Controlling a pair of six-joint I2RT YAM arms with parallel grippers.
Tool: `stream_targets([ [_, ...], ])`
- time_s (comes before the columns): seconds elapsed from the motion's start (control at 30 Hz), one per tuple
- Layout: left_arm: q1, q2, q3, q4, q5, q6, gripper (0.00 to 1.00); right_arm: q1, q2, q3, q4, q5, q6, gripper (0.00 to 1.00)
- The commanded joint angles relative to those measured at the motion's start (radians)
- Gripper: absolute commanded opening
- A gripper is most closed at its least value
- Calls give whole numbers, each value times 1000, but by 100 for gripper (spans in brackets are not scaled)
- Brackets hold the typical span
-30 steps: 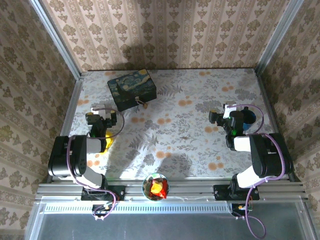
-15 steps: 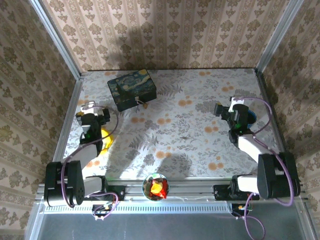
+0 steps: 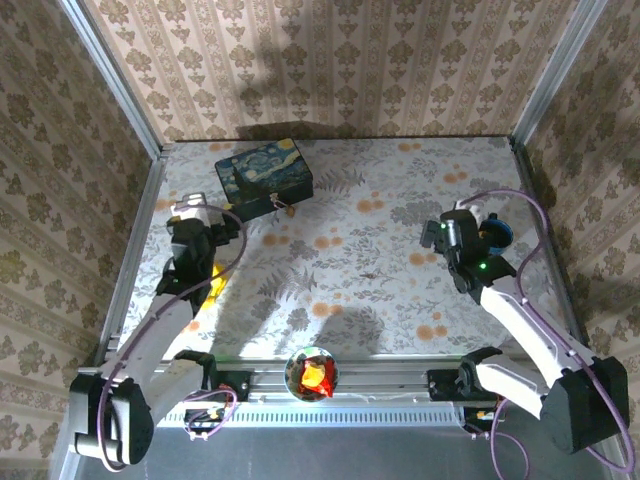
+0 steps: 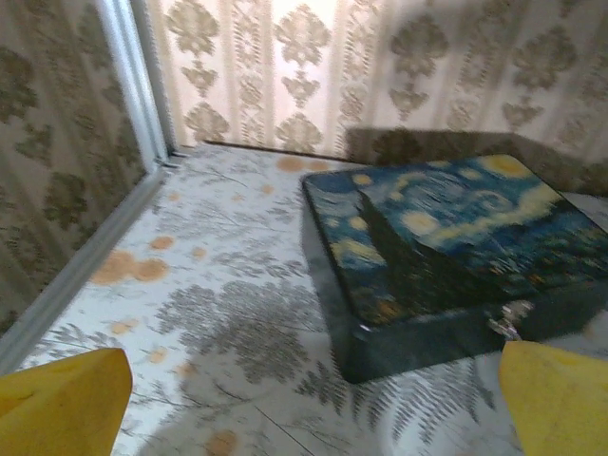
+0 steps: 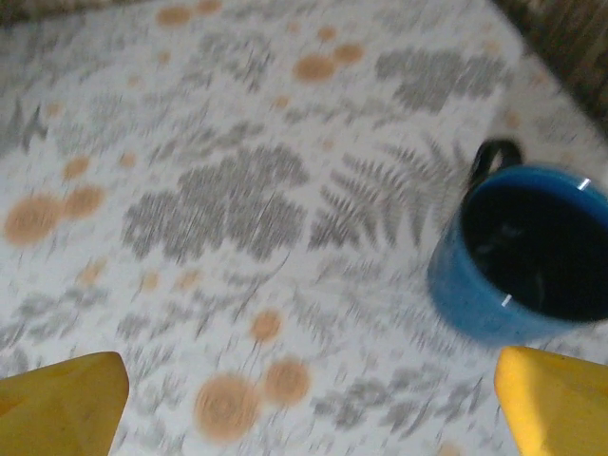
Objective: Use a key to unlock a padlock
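Left tool has edged forward over floral tablecloth between damask-papered walls.

The dark blue rectangular box painted with a swirling starry sky sits near the far left corner of the flower-patterned table, slightly askew to the edges. The tiny brass-gold metal padlock hangs on the box's near side, toward its right end. A small dark blue cup stands by the right edge, well apart from the box. A yellow object lies by the left edge, before the box. A round bowl of red and yellow pieces sits midway along the near edge.
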Motion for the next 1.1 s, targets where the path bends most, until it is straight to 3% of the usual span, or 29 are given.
stream_targets([
  [0.0,-47,-11,4,-38,11,-36,100,80,17,19,-188,1,149,99],
  [0.2,-68,10,-31,27,45,-58,100,182,105,31,-190,-123,230,86],
  [0.33,-68,53,-29,58,64,-89,100,235,217,90,-192,-192,279,74],
  [0.43,-68,84,-25,78,78,-106,100,264,317,147,-224,-227,296,71],
  [0.67,-67,106,0,54,93,-100,100,278,538,265,-201,-314,259,61],
  [1.07,-61,93,-8,19,79,-106,100,278,734,400,-216,-391,146,40],
])
